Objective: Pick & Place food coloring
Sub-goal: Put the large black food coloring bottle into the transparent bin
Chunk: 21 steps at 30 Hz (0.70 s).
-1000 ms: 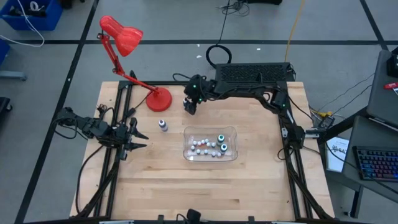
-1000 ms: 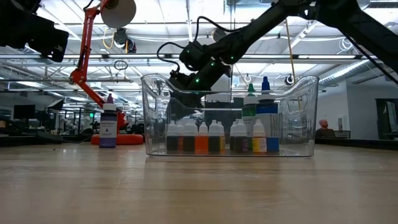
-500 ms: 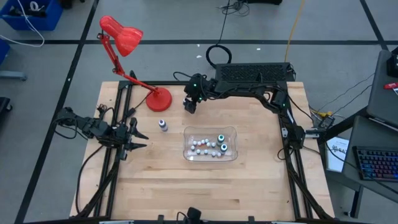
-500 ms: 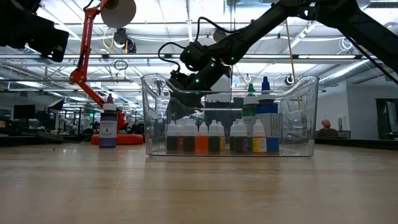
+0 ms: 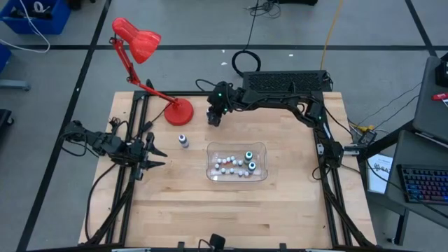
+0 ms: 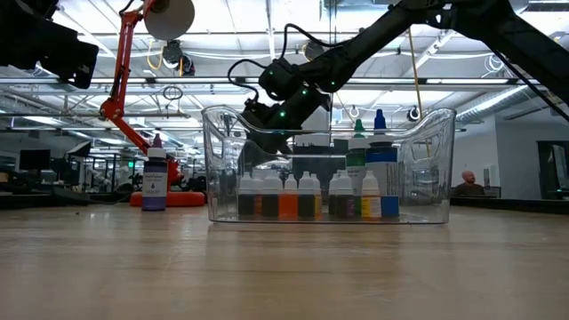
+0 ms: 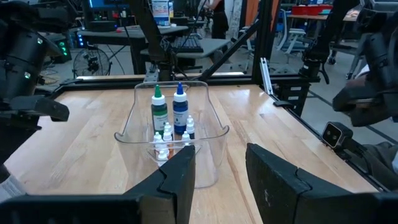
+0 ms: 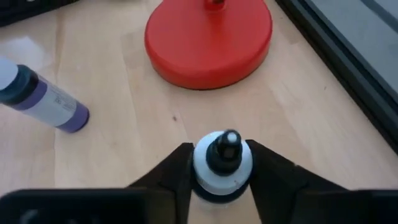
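Note:
My right gripper point(image 5: 214, 117) hangs above the table near the red lamp's base point(image 5: 178, 111), shut on a tiny pale bottle with a dark tip point(image 8: 222, 158). A clear bin point(image 5: 236, 145) mid-table holds several small food coloring bottles point(image 5: 225, 165) plus two taller ones, one with a green cap point(image 6: 357, 153) and one with a blue cap point(image 6: 380, 149), all standing on its floor. A purple-labelled bottle point(image 5: 183, 141) stands on the wood between lamp and bin. My left gripper point(image 5: 154, 155) waits open by the table's left edge. My right gripper pinches the tiny bottle between its two fingers point(image 8: 181, 165), which sit on opposite sides of its whitish top point(image 8: 202, 163). The fingers come from above, pointing down. The bottle stands upright in the hold, dark tip up, still standing on the wood.
The red lamp base point(image 8: 208, 40) sits just toward the table's left of the right gripper, its arm rising toward the far left. The purple-labelled bottle point(image 8: 43, 96) stands close by. Bare wood lies between the bin point(image 7: 174, 134) and the near edge.
The right gripper has closed on the small bottle near the lamp base.

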Motion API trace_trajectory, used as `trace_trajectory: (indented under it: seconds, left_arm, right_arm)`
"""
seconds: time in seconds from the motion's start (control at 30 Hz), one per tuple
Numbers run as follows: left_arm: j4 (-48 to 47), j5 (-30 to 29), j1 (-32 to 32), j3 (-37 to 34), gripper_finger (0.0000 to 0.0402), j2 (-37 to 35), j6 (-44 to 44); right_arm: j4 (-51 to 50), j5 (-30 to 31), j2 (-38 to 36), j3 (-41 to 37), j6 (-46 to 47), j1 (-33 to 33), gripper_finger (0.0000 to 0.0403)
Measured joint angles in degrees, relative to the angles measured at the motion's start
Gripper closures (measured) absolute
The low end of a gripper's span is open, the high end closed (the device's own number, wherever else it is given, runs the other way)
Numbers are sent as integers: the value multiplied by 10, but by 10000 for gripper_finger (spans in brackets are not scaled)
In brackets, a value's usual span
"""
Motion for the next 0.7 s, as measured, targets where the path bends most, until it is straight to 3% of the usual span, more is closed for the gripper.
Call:
trace_trajectory:
  seconds: [0.23, 0.5, 0.7]
  left_arm:
    - [0, 0, 0, 0, 256, 0, 0]
    - [0, 0, 0, 0, 256, 0, 0]
    - [0, 0, 0, 0, 256, 0, 0]
  right_arm:
    - [-9, -13, -27, -1, -45, 26, 297]
    - [-141, -6, -169, -1, -67, 109, 297]
    - [-271, 140, -273, 0, -44, 215, 297]
